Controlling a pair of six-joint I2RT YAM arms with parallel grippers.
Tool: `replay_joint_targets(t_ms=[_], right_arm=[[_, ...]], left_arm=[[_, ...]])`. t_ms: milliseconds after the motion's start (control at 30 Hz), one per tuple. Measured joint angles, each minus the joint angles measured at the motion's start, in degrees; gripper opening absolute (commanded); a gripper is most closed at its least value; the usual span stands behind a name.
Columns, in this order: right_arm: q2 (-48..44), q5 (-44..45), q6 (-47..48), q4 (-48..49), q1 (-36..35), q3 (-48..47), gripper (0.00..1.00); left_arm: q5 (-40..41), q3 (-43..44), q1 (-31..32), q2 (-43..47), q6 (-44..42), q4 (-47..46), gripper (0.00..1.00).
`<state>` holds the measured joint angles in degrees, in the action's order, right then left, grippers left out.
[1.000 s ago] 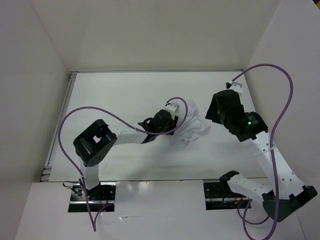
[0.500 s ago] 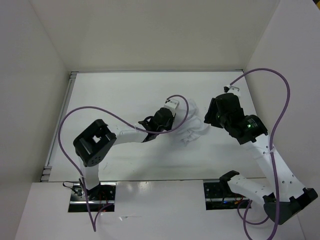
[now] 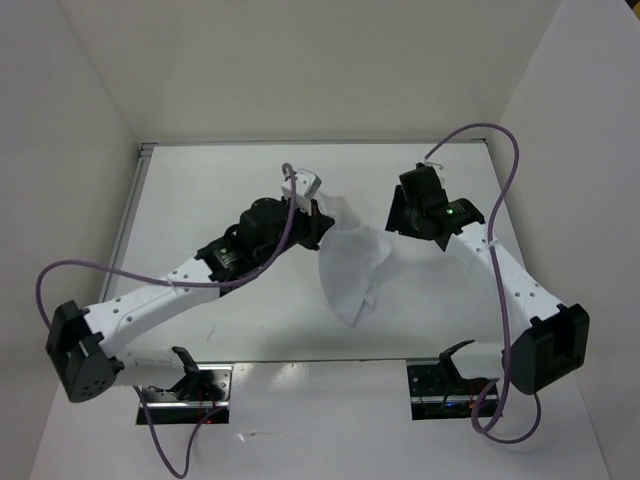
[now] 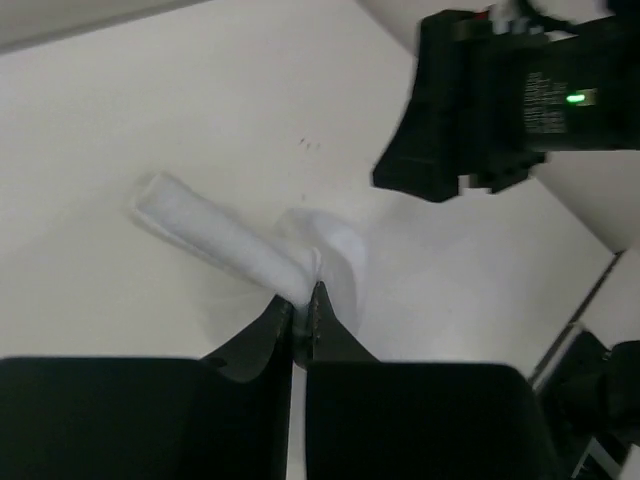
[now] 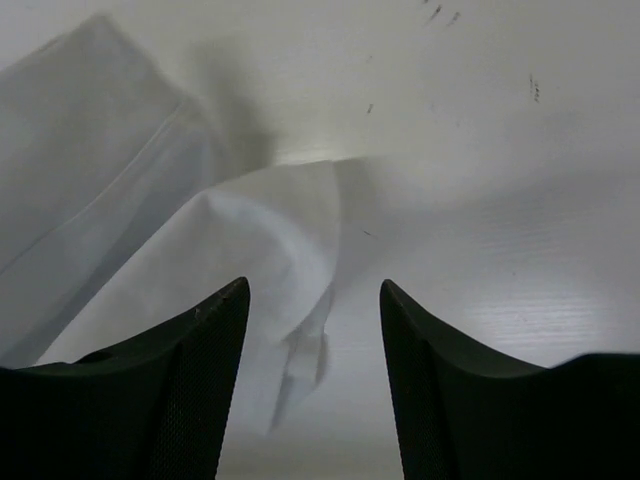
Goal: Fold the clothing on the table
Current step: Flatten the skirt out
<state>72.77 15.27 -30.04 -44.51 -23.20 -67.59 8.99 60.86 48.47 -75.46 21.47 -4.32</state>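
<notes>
The white clothing point(image 3: 352, 268) hangs lifted off the table point(image 3: 200, 200), stretched down from its upper left corner. My left gripper point(image 3: 318, 212) is shut on that corner; in the left wrist view the fabric point(image 4: 240, 250) is pinched between the black fingertips point(image 4: 303, 297). My right gripper point(image 3: 397, 215) stands open just right of the garment's upper right edge. In the right wrist view a fold of the clothing point(image 5: 250, 260) lies in front of the open gripper point(image 5: 314, 300), with nothing between its fingers.
White upright walls point(image 3: 90, 120) close in the table on the left, back and right. Purple cables point(image 3: 500, 170) loop over both arms. The arm bases point(image 3: 440, 385) sit at the near edge.
The left gripper has shut on the garment and lifted it up and to the left, stretching the cloth out. The right gripper has moved left and down toward the garment's edge.
</notes>
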Motion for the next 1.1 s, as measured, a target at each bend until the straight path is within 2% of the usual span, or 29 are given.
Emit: replay_joint_targets(t_ms=[67, 167, 367, 467, 533, 633, 767, 867, 967, 1100], right_arm=[[1.9, -0.3, 0.2, 1.5, 0.0, -1.0, 0.61], [2.6, -0.6, 0.3, 3.0, 0.3, -1.5, 0.61], [1.2, 1.9, -0.4, 3.4, 0.6, -1.5, 0.62], [-1.1, 3.6, -0.6, 3.3, 1.1, -1.5, 0.62], [-3.1, 5.2, -0.7, 3.1, 1.8, -1.4, 0.62], [-6.2, 7.4, -1.2, 3.0, 3.1, -1.2, 0.63], [-10.3, 8.9, -1.4, 3.0, 5.7, 0.2, 0.64], [-10.9, 9.2, -1.4, 3.0, 6.9, 0.2, 0.64], [-10.1, 8.7, -1.4, 3.1, 7.0, 0.3, 0.64], [-8.3, 6.8, -1.4, 3.3, 7.0, 0.5, 0.64]], left_arm=[[-2.1, 0.0, 0.0, 4.1, -0.1, 1.4, 0.0], [-5.5, 2.8, 0.0, 2.1, -0.6, 5.0, 0.0], [-16.7, 15.1, 1.3, -19.4, -2.2, 10.2, 0.0], [-20.2, 20.9, 3.7, -25.7, -3.0, 13.5, 0.0], [-22.8, 23.1, 5.3, -25.9, -3.5, 14.8, 0.0], [-25.3, 22.3, 6.9, -20.0, -3.5, 13.6, 0.0], [-21.3, 17.0, 6.8, -5.4, -3.1, 13.3, 0.0], [-15.6, 13.7, 6.3, 1.3, -1.9, 12.2, 0.0], [-11.1, 10.0, 5.1, 1.6, -0.4, 11.5, 0.0], [-7.1, 5.7, 1.5, -7.4, 1.7, 11.2, 0.0]])
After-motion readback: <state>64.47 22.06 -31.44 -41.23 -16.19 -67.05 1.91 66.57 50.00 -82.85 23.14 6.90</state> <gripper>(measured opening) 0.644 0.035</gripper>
